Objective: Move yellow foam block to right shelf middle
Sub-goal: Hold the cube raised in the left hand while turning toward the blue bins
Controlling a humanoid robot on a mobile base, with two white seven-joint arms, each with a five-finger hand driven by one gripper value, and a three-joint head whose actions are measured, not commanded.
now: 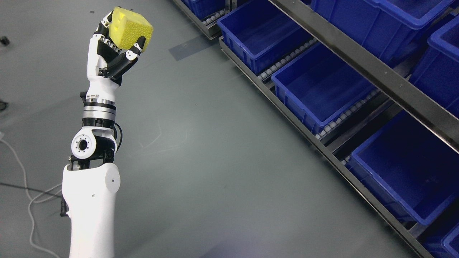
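Note:
My left hand [120, 39] is raised at the upper left, fingers curled around a yellow foam block [129, 28]. The arm comes up from the bottom left over the grey floor. The shelf [362, 61] runs diagonally along the right side. Its lower level holds a row of open blue bins, among them a far one [263, 34], a middle one [322, 86] and a near one [405, 165]. The block is well left of the shelf, apart from every bin. My right arm does not show.
More blue bins [380, 21] stand on the shelf's upper level at the top right. White cables [28, 200] lie on the floor at the lower left. A grey floor [200, 150] lies between the arm and the shelf.

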